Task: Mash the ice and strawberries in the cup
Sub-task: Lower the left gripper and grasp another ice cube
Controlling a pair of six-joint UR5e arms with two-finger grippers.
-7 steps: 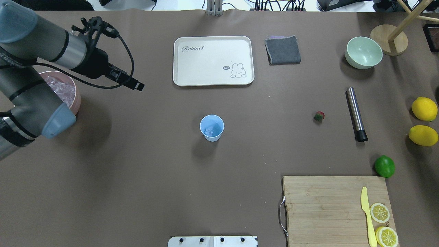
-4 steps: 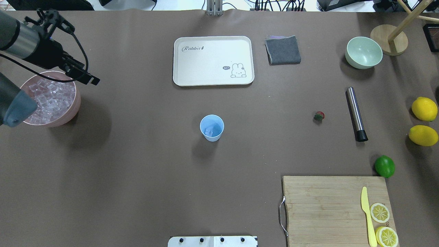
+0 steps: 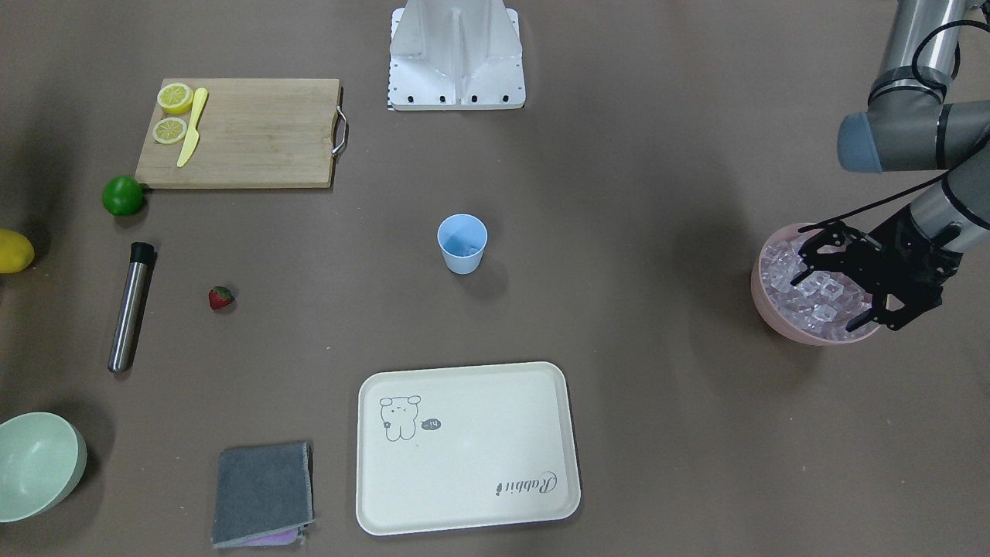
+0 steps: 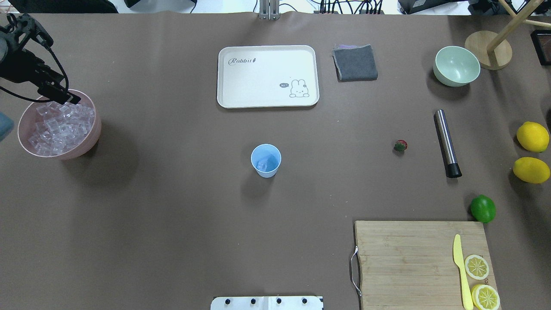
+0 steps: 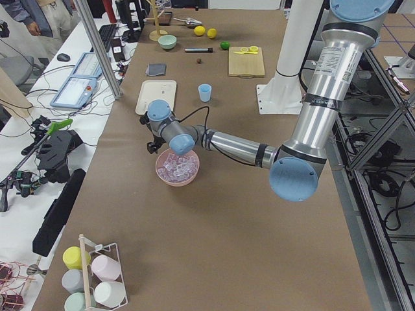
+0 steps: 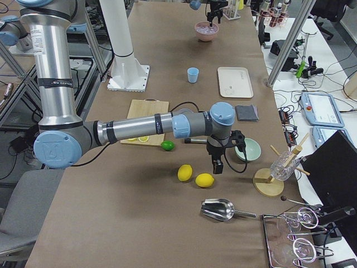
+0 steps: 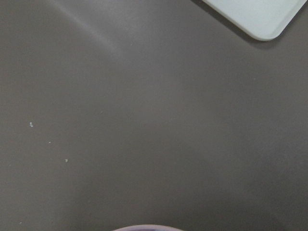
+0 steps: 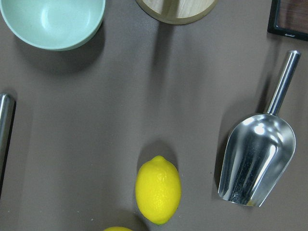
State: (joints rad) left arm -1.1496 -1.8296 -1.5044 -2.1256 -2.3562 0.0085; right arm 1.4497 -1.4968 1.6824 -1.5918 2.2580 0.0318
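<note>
The light blue cup [image 4: 266,160] stands upright mid-table, with a few clear cubes of ice [image 4: 262,165] in its bottom. More ice [image 4: 59,125] fills the pink bowl [image 4: 95,133] at the table's left end. My left gripper [image 3: 826,302] hangs open over that bowl's ice, with nothing seen between its fingers. A small red strawberry [image 4: 400,145] lies alone on the table, well to the right of the cup. My right gripper [image 6: 216,164] shows only in the exterior right view, above the lemons, and I cannot tell whether it is open or shut.
A steel muddler [image 4: 446,142] lies right of the strawberry. A cream tray [image 4: 267,101], a grey cloth [image 4: 355,63] and a pale green bowl [image 4: 456,65] sit farther back. Nearer are a lime [image 4: 482,208], two lemons [image 4: 532,136] and a cutting board [image 4: 404,258]. A metal scoop [image 8: 255,161] lies beyond.
My left arm has swung back to the left, away from the table's middle. Its gripper now sits over the pink bowl. The cup and strawberry have not moved.
</note>
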